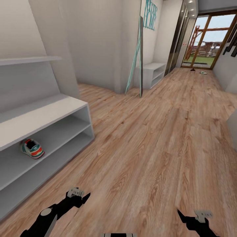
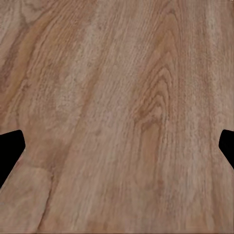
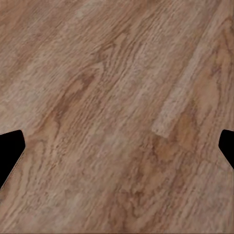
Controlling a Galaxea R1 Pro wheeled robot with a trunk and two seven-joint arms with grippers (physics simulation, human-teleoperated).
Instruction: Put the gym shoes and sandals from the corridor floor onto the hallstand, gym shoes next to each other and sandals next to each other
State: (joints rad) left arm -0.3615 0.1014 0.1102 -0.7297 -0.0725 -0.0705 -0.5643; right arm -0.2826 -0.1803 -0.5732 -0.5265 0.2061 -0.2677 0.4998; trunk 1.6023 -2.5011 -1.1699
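One gym shoe [image 1: 32, 148] sits on the hallstand's [image 1: 42, 113] upper open shelf, toward its left part. Far down the corridor floor [image 1: 154, 138], by the glass door [image 1: 205, 41], lie another gym shoe [image 1: 203, 72] and a small dark thing, too tiny to name. Left hand [image 1: 86, 197] and right hand [image 1: 180, 214] hang low over bare planks, both spread wide, grasping nothing.

Both arms are glossy black here. The left arm [image 1: 49, 219] carries a grey round joint cap, and its left gripper [image 1: 86, 197] ends in pointed black fingers beneath a pale grey block. The right gripper [image 1: 180, 214] matches: sharp black tips, grey bracket with small dark marks. A white-and-black trunk edge [image 1: 118, 235] peeks in below.
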